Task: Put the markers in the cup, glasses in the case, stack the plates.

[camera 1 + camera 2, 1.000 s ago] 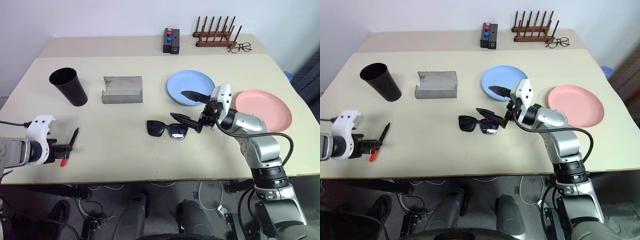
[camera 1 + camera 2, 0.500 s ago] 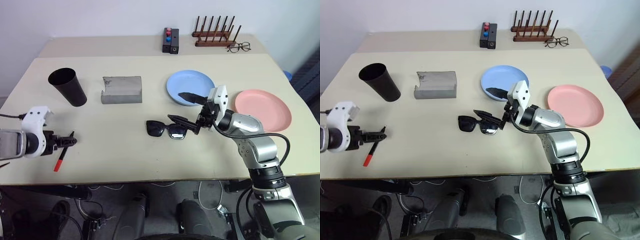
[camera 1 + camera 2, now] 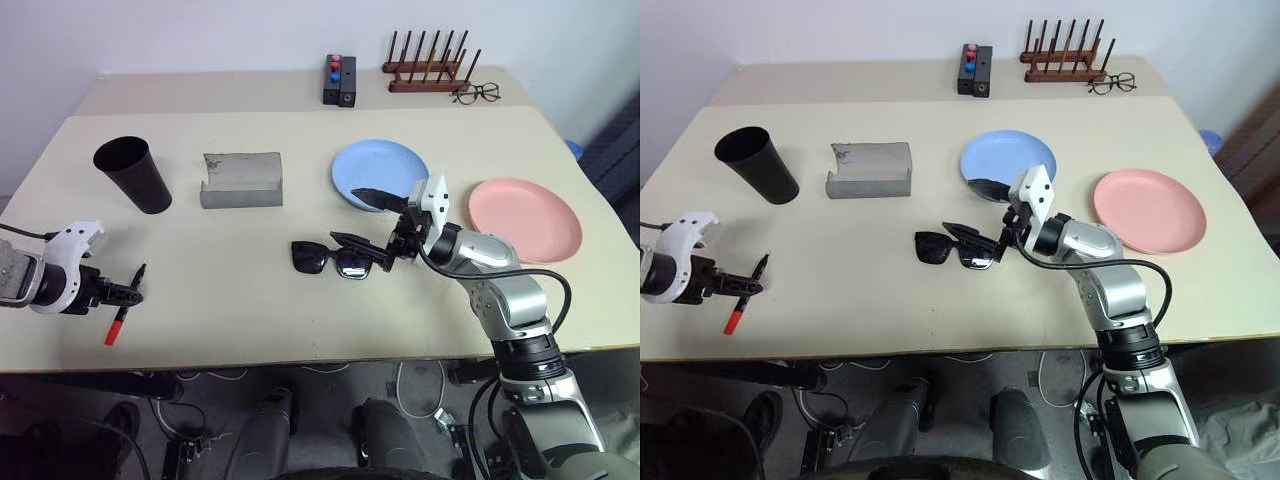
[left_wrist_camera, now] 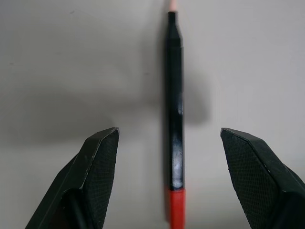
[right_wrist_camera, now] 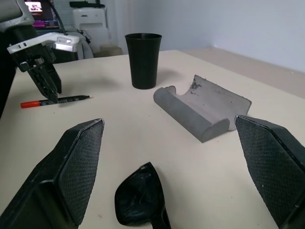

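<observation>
A black marker (image 4: 174, 95) with a red end lies flat on the table near the front left edge. My left gripper (image 3: 128, 293) hovers over it, open, one finger (image 4: 97, 167) on each side and neither touching it. The black cup (image 3: 132, 173) stands at the back left, with the grey case (image 3: 240, 178) beside it. The black sunglasses (image 3: 325, 258) lie mid-table. My right gripper (image 3: 344, 214) is open just above their right side, holding nothing. The blue plate (image 3: 372, 163) lies behind that gripper and the pink plate (image 3: 525, 218) to its right, apart from each other.
At the far edge stand a wooden rack (image 3: 430, 72), wire-framed spectacles (image 3: 478, 94) and a black box (image 3: 341, 80) with red and blue buttons. Bare tabletop (image 3: 220, 290) runs between the marker and the sunglasses. The front edge is close to the marker.
My left gripper has opened and let go of the marker, which now lies on the table. The hand has shifted a little to the left. The right arm has moved slightly to the left.
</observation>
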`<action>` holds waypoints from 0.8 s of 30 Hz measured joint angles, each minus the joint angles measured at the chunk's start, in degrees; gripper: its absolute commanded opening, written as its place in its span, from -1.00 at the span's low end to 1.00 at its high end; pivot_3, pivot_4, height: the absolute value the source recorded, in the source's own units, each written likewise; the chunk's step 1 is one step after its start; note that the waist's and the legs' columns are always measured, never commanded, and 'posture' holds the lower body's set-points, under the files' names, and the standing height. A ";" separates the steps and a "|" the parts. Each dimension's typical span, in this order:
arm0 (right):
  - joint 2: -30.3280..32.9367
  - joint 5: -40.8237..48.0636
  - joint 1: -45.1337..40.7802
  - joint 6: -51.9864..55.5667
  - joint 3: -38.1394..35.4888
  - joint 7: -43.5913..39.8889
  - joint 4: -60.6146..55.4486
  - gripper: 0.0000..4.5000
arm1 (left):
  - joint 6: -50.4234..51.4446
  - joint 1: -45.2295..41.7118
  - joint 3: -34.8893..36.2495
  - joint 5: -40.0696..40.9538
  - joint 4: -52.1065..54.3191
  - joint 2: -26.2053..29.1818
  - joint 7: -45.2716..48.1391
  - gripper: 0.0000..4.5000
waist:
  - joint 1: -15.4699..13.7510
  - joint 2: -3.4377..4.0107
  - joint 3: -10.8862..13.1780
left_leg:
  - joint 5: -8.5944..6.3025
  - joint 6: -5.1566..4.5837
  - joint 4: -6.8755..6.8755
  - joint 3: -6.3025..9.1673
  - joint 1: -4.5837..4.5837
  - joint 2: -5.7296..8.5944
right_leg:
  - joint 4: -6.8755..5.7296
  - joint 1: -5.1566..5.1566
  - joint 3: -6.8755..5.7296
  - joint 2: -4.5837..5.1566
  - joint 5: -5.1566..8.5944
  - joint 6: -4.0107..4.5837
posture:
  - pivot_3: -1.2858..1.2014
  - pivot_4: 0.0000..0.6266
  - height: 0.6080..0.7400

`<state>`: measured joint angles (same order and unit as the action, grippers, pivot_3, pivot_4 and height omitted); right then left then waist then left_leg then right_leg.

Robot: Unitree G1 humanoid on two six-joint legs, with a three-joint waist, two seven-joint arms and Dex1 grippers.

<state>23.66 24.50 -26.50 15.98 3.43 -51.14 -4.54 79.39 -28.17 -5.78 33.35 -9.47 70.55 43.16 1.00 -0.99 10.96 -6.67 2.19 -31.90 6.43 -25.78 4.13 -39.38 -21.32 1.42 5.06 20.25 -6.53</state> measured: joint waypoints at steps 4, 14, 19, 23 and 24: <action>0.20 -0.09 0.62 0.01 0.00 0.10 -0.12 1.00 | -1.63 -0.27 -0.98 -2.25 -1.16 -0.25 1.75 -0.71 | -0.01 0.01 0.00 | 0.00 -0.01 0.00 0.00 -0.01 0.00 | 0.02 0.00 0.00 0.01 0.05 0.10 | 0.03 -0.52 0.96; 0.87 -0.79 -0.27 -0.04 -0.02 -0.33 0.05 1.00 | -7.19 -0.05 0.22 -3.95 3.83 -2.34 5.59 -0.99 | -0.34 0.03 0.00 | 0.00 -0.02 -0.08 0.07 -0.15 0.01 | 0.06 -0.01 -0.07 0.04 0.07 0.14 | 0.03 -0.52 0.96; 0.80 -0.53 -1.50 0.02 -0.10 -1.25 0.45 1.00 | -28.30 -2.51 9.02 -3.90 8.58 -9.04 8.31 -0.99 | -0.22 0.04 0.01 | 0.07 -0.14 -0.07 0.08 -0.28 0.01 | 0.14 -0.04 -0.11 0.04 -0.01 0.03 | 0.03 -0.52 0.96; 0.94 1.71 -2.04 1.12 -1.66 -2.17 0.66 1.00 | -42.81 -8.84 12.78 -7.56 4.77 -14.50 4.34 -0.99 | -0.01 0.05 0.01 | 0.11 -0.19 -0.08 0.04 -0.39 0.01 | 0.10 -0.02 -0.15 -0.01 -0.06 -0.05 | 0.03 -0.52 0.96; 0.87 2.22 -2.08 1.23 -2.04 -2.17 0.69 1.00 | -45.45 -10.45 14.03 -7.99 2.77 -15.95 3.35 -0.99 | 0.03 0.05 0.01 | 0.11 -0.19 -0.08 0.03 -0.40 0.01 | 0.07 -0.03 -0.15 -0.02 -0.06 -0.06 | 0.03 -0.52 0.96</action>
<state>24.53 26.72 -28.58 17.21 1.39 -53.31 -3.85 33.95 -38.62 8.25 25.36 -6.71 54.60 46.51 1.02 -0.94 10.97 -6.56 1.99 -31.98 6.47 -26.18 4.14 -39.30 -21.35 1.27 5.03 20.19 -6.59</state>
